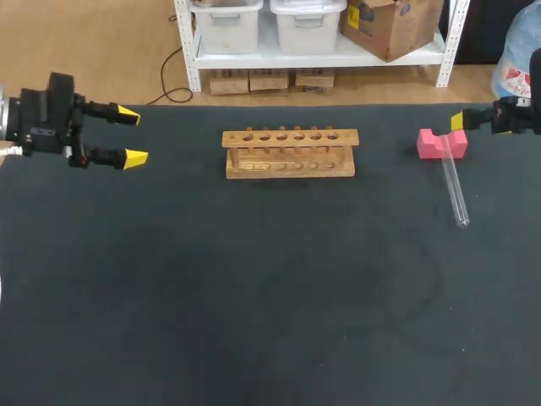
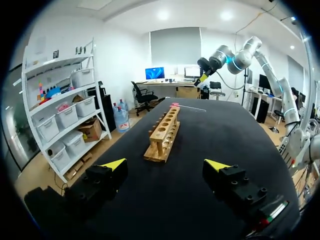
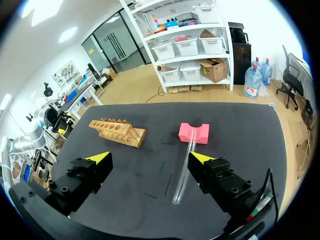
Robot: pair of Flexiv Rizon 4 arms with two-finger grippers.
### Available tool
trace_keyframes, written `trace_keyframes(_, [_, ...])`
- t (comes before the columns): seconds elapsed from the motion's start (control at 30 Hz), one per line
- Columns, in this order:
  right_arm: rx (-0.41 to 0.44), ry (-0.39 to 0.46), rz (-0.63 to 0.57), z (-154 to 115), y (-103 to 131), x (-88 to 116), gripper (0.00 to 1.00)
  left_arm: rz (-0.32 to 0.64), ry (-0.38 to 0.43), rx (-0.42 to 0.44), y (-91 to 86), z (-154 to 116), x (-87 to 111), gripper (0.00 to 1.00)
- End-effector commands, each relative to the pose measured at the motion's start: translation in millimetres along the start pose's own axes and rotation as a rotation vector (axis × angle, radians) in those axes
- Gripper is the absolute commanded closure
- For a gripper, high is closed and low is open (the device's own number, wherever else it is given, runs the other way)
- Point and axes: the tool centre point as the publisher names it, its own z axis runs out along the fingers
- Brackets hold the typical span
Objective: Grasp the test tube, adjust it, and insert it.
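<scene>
Nearest item: left pincer (image 2: 166, 165), fingers spread wide, nothing held, hovering over the left end of the counter (image 1: 254, 296), well apart from the other things.

Item: right pincer (image 3: 150, 158), likewise wide open and empty, at the counter's far right, near the pink block (image 1: 441, 144).

Item: test tube (image 1: 453, 188), clear glass, lying on the counter with one end propped in the pink block's notch. In the right wrist view it lies ahead of the spread fingers, close by one of them, ungripped.

Item: wooden rack (image 1: 290, 153), one row of holes, all vacant, mid-counter, well apart from the tube.

Hazards, as judged: a round tube may roll off its prop if one finger nudges it first. Smooth glass may slip during reorientation. A tilted tube could catch a hole's rim and jam or crack.
</scene>
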Motion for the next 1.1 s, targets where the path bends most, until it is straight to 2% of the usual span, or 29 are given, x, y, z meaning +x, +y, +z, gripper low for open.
trace_keyframes(0.03, [0.006, 0.001, 0.001, -0.5, 1.1, -0.3, 0.0, -0.001, 0.001, 0.036, 7.0, 0.1, 2.4, 0.0])
trace_keyframes(0.33, [0.006, 0.001, 0.001, -0.5, 1.1, -0.3, 0.0, -0.001, 0.001, 0.036, 7.0, 0.1, 2.4, 0.0])
trace_keyframes(0.4, [0.058, -0.018, -0.075, 0.1, 0.4, 2.6, 0.0, -0.001, 0.001, 0.036, 7.0, 0.1, 2.4, 0.0])
trace_keyframes(0.53, [0.155, -0.05, -0.149, 5.2, 3.2, 4.4, 0.0, -0.001, 0.001, 0.036, 7.0, 0.1, 2.4, 0.0])
trace_keyframes(0.57, [0.216, -0.07, -0.168, 9.4, 3.6, 4.4, 0.0, -0.001, 0.001, 0.036, 7.0, 0.1, 2.4, 0.0])
trace_keyframes(0.73, [0.321, -0.122, -0.098, 23.4, 1.1, 3.0, 0.0, -0.001, 0.001, 0.036, 7.0, 0.1, 2.4, 0.0])
trace_keyframes(0.97, [0.385, -0.179, -0.005, 41.7, 1.9, 5.8, 0.0, -0.001, 0.001, 0.036, 7.0, 0.1, 2.4, 0.0])
trace_keyframes(1.1, [0.397, -0.204, -0.006, 53.6, 0.9, 12.1, 0.0, -0.001, 0.001, 0.036, 7.0, 0.1, 2.4, 0.0])
